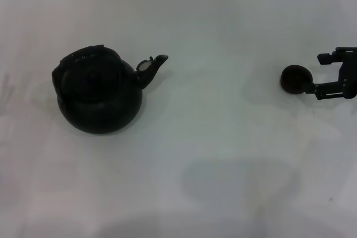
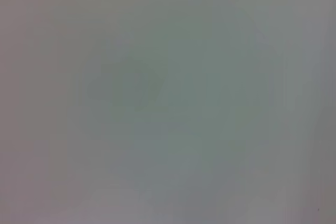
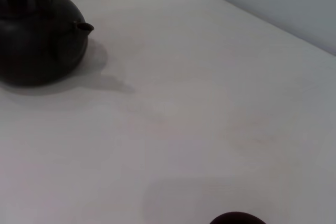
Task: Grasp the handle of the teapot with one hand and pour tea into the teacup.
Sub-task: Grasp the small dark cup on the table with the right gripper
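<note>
The large round matte-black teapot (image 1: 99, 97) stands upright on the pale white desk (image 1: 223, 154), its short curved spout (image 1: 152, 66) turned toward the small round dark brown-black handleless teacup (image 1: 294, 79), which sits well apart from it on the robot's right side. The black arched handle (image 1: 83, 62) spans the teapot's top over the knobbed lid (image 1: 91, 76); nothing touches it. No tea can be made out in the teacup or at the spout.

The right gripper (image 1: 312, 73) is on the side of the teacup away from the teapot, its black jaws spread wide, reaching to the cup's far edge; whether they touch it cannot be told. The right wrist view looks across the bare desk to the teapot (image 3: 39, 35), with only the teacup's rim (image 3: 237, 217) showing close by.

The left gripper appears in no view; the left wrist view shows only a plain grey surface.
</note>
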Robot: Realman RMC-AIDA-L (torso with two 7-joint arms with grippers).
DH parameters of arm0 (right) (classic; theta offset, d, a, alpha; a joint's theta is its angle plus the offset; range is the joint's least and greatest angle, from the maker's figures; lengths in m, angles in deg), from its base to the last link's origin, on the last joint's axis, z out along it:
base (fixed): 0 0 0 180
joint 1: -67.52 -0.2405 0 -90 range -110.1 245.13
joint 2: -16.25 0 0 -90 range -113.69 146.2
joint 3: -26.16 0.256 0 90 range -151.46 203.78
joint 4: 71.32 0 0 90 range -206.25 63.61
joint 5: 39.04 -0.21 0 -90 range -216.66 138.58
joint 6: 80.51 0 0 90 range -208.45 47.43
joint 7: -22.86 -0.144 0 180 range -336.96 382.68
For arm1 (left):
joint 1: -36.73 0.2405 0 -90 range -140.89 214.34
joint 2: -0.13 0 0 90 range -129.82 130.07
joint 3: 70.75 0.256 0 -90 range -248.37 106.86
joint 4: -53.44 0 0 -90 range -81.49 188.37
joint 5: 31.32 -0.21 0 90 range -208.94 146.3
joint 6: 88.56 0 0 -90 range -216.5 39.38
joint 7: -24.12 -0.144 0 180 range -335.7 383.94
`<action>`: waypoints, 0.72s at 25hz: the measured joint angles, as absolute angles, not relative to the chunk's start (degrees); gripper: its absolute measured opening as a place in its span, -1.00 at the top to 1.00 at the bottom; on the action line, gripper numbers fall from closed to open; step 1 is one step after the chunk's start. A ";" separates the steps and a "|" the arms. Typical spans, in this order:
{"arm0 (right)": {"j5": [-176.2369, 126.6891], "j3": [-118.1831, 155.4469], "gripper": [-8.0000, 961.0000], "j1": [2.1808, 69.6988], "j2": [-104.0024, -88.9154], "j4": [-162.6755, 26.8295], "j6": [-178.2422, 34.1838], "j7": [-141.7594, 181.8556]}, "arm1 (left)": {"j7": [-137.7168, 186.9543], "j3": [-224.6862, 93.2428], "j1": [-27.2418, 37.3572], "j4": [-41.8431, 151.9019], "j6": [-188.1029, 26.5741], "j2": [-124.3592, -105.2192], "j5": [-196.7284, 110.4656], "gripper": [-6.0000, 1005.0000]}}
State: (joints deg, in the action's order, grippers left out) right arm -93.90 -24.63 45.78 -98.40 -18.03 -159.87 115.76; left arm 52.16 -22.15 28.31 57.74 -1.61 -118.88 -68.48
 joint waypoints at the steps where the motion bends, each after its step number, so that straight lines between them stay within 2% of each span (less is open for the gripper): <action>1: -93.89 -24.81 -0.80 45.78 -98.41 -18.09 -159.64 115.76 | 52.16 -22.15 28.41 57.74 -1.44 -118.87 -68.48 -0.69; 18: -93.82 -26.33 -0.79 44.48 -98.79 -25.89 -150.71 119.41 | 52.16 -22.09 29.11 57.69 -0.05 -118.88 -68.55 -0.68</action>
State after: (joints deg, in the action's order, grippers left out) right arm -93.82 -26.33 44.48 -98.79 -25.89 -150.71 119.41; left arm 52.16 -22.09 29.11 57.69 -0.05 -118.88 -68.55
